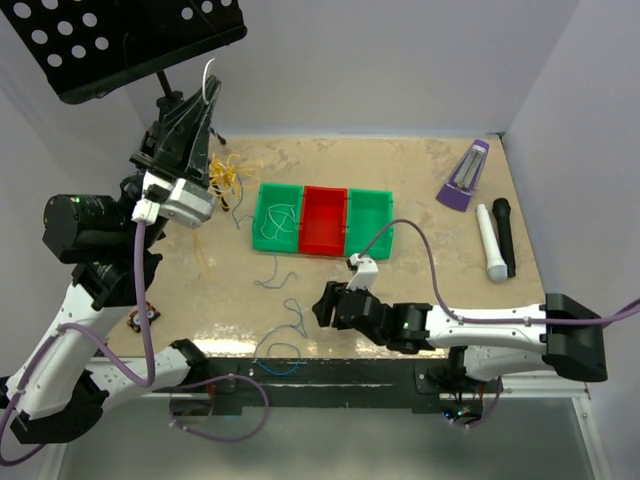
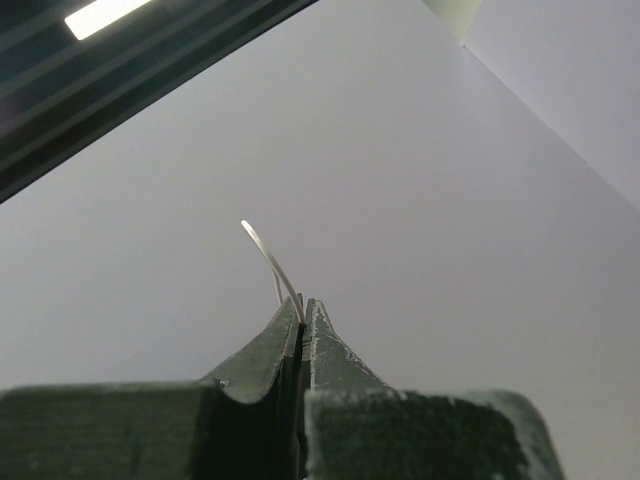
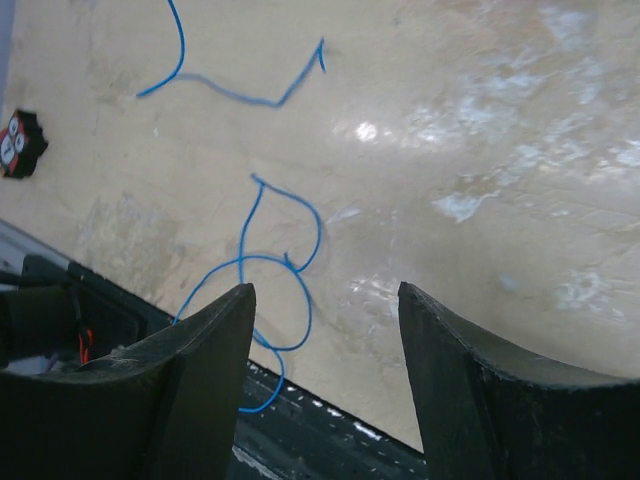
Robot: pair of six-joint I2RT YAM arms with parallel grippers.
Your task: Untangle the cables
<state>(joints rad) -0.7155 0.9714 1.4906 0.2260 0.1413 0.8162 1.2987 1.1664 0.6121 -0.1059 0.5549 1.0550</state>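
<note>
My left gripper (image 1: 196,118) is raised at the back left, shut on a thin white cable (image 2: 270,258) whose free end curls up past the fingertips (image 1: 208,80). Below it, a yellow-orange cable (image 1: 226,176) lies tangled on the table. A blue cable (image 1: 287,322) loops near the front edge, and its loop (image 3: 300,262) reaches beside the left finger in the right wrist view. A second blue strand (image 3: 240,95) lies farther out. My right gripper (image 1: 324,301) hovers low over the table just right of the blue loop, open, with nothing between its fingers.
A row of green, red and green trays (image 1: 325,222) sits mid-table, with a pale thin cord (image 1: 278,224) in the left one. A purple device (image 1: 464,176), a white microphone (image 1: 489,245) and a black one (image 1: 505,232) lie at the right. A small black-and-red piece (image 1: 146,318) sits front left. A black perforated stand (image 1: 120,35) overhangs the back left.
</note>
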